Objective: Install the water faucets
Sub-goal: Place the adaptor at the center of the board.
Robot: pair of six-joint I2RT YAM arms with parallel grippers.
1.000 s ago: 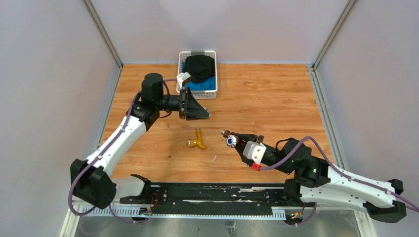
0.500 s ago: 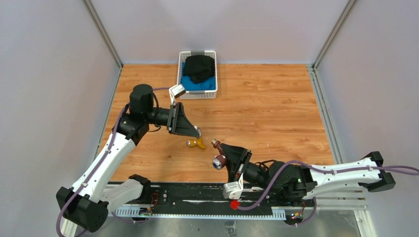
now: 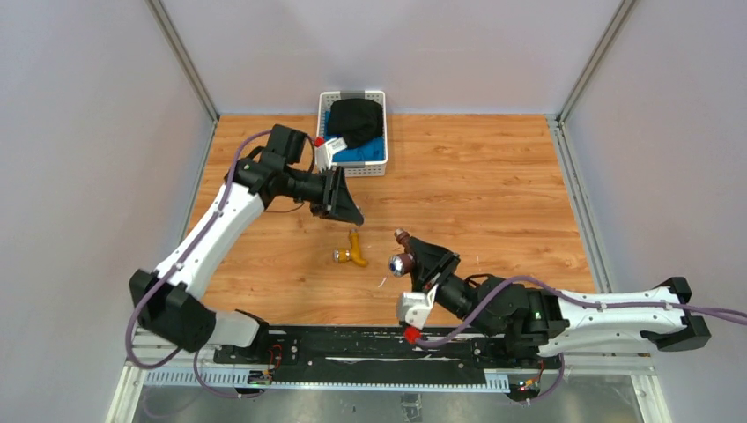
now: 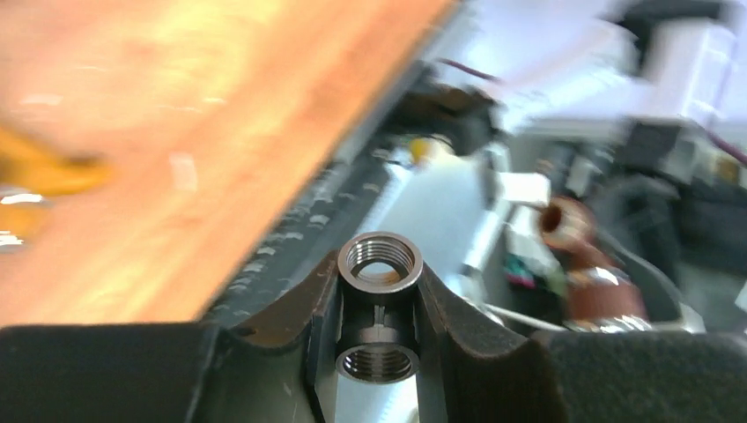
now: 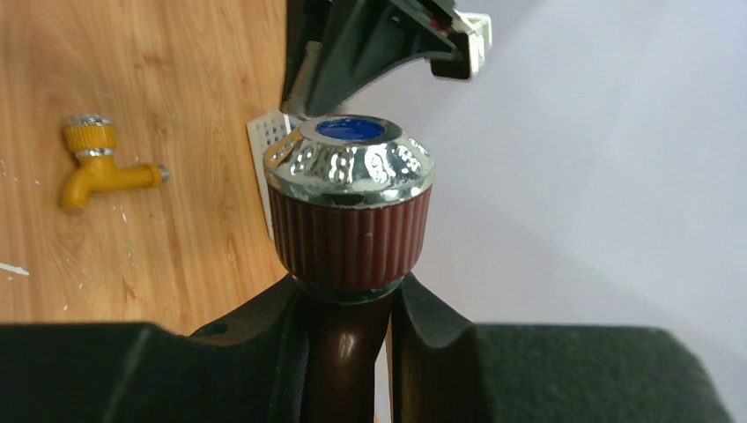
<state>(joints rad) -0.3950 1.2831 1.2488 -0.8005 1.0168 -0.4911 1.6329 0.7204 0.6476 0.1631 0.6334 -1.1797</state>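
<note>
Right fingers (image 5: 255, 339), clamping brown faucet (image 5: 349, 231), have seemingly shifted farther up table (image 3: 493, 176).

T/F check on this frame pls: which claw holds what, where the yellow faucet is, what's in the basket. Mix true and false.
1. The right claw grips the reddish-brown faucet just below its knob. True.
2. The yellow faucet lies on the table, in neither claw. True.
3. The left claw holds the yellow faucet. False: the left claw is shut on a grey threaded fitting.
4. The basket is empty. False: the white basket holds a black bundle on something blue.
5. The fitting is already screwed onto the reddish-brown faucet. False: they are apart, each in its own claw.
</note>
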